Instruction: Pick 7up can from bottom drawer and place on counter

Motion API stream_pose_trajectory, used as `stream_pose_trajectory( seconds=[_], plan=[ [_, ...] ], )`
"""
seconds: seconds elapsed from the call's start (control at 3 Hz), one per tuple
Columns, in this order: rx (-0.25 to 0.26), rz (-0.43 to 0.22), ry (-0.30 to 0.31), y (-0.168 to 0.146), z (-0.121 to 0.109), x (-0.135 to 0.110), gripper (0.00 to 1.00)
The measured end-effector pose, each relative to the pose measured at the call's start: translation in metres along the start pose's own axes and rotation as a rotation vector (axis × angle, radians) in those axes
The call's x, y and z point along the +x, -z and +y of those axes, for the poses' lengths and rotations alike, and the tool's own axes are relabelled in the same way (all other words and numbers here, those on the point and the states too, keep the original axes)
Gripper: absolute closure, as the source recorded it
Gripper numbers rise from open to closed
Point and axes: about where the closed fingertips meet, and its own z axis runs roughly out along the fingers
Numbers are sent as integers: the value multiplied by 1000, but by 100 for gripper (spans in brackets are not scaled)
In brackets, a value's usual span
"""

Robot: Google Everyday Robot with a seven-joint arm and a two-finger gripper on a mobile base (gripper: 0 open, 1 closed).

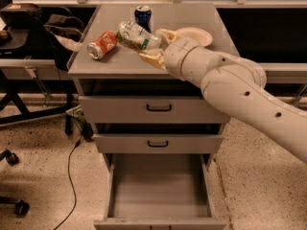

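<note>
My gripper (156, 46) is shut on the 7up can (136, 36), a pale silver can with green markings. It holds the can tilted on its side just above the counter (192, 63), near the counter's middle left. The bottom drawer (158, 193) is pulled open below and its grey floor is bare. My white arm reaches in from the right across the cabinet's front.
An orange can (102, 45) lies on its side on the counter's left. A dark blue can (142, 16) stands upright at the back. A white bowl (194, 35) sits at the back right. The two upper drawers are closed. A black chair and cable are at left.
</note>
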Motion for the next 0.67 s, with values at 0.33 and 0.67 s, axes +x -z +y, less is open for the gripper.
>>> stream_pose_trajectory(
  seconds=[0.33,0.67],
  plan=[
    [-21,34,-6,-9,-2,6,100],
    [-21,34,-6,-9,-2,6,100]
  ],
)
